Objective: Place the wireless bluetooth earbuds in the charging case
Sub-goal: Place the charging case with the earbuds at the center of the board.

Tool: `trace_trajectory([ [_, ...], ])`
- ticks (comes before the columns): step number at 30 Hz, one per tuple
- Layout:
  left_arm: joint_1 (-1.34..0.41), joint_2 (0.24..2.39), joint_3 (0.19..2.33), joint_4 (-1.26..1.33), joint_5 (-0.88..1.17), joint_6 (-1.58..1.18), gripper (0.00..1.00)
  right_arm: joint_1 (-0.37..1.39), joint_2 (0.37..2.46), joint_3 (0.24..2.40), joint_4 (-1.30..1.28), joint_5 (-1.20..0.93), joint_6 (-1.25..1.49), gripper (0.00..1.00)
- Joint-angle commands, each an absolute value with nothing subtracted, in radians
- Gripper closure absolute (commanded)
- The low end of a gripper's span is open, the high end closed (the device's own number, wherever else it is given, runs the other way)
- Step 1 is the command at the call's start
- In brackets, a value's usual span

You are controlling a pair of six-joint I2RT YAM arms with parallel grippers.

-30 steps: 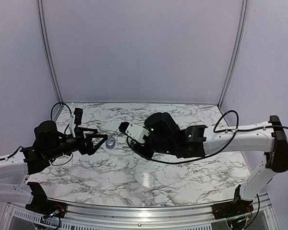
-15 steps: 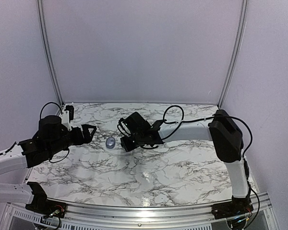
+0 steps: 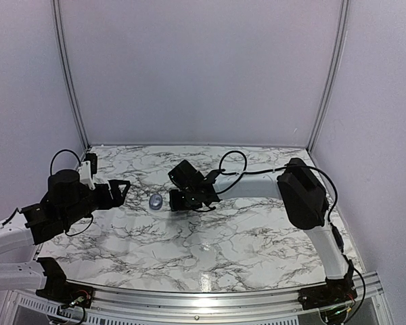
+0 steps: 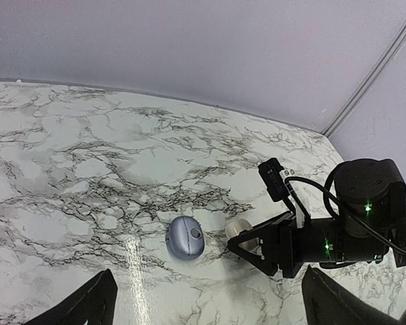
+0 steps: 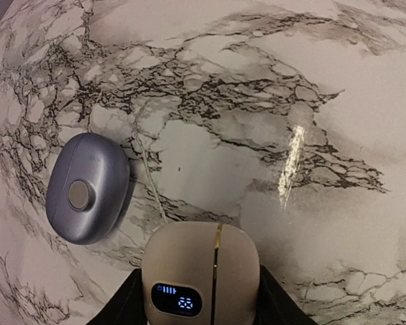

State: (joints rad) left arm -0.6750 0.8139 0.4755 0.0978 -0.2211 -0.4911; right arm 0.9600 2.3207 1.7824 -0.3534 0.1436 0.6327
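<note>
The right arm [image 3: 257, 183] stretches low across the marble table [image 3: 243, 237], its right gripper [image 4: 238, 238] clamped on the beige charging case [image 5: 199, 271], just beside a blue-grey oval piece [image 5: 88, 188]. The left gripper [image 3: 122, 192] hovers to the left, fingers spread wide.

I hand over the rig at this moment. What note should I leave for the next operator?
Left gripper: open, empty, apart from the things.
Right gripper: shut on the white case, low over the table. The case looks closed and its display is lit.
A blue-grey pod lies on the table beside the case, not touching it.
Earbuds: none seen loose in any view.
Done: the case is gripped.
Left: set the case down on the table and let it go.
</note>
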Motion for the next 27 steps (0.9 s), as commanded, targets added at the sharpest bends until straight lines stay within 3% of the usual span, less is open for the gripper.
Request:
trace_trajectory([
  [1,-0.67,0.799,0.466,0.069,-0.253,-0.496,0.01,0.957,2.359,1.859,-0.401,0.181,0.731,0.57],
  [11,-0.67,0.805,0.465,0.07,-0.245,-0.521,0.01,0.955,2.337,1.832,-0.384,0.195,0.765,0.35],
  [19,-0.67,0.844,0.505,0.054,-0.208,-0.512,0.01,0.951,2.159,1.688,-0.253,0.248,0.67,0.24],
  [22,-0.669,0.884,0.547,0.039,-0.188,-0.492,0.01,0.942,2.063,1.613,-0.192,0.285,0.604,0.03],
  [27,-0.67,0.944,0.614,0.013,-0.176,-0.465,0.01,0.898,1.918,1.525,-0.209,0.336,0.512,0.02],
])
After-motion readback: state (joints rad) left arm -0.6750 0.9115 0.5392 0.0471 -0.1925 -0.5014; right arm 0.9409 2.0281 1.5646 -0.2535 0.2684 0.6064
